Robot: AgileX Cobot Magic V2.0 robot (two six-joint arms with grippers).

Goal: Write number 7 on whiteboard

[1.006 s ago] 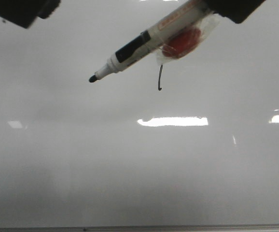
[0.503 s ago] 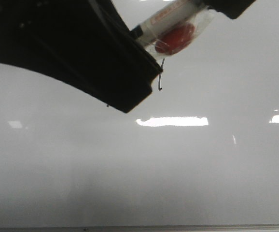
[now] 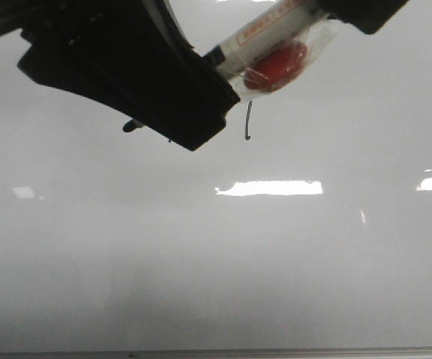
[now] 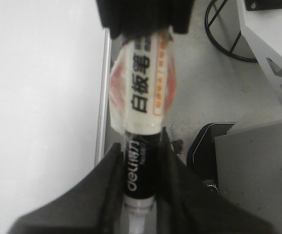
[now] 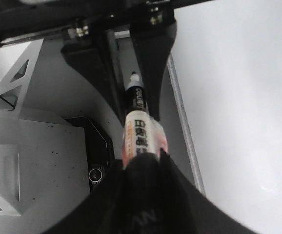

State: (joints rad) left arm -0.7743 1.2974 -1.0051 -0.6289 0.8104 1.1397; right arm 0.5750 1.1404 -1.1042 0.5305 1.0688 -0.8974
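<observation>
Marker (image 4: 143, 146) sits between both arms' fingers (image 4: 107, 185).

Ahead of the left gripper (image 3: 137, 75), the marker (image 3: 264, 34) runs straight into the right gripper (image 3: 362, 11), blocking that line. The red wrapped lump (image 3: 276, 66) hangs beneath the marker. Below both grippers the whiteboard (image 3: 216, 262) lies open.
</observation>
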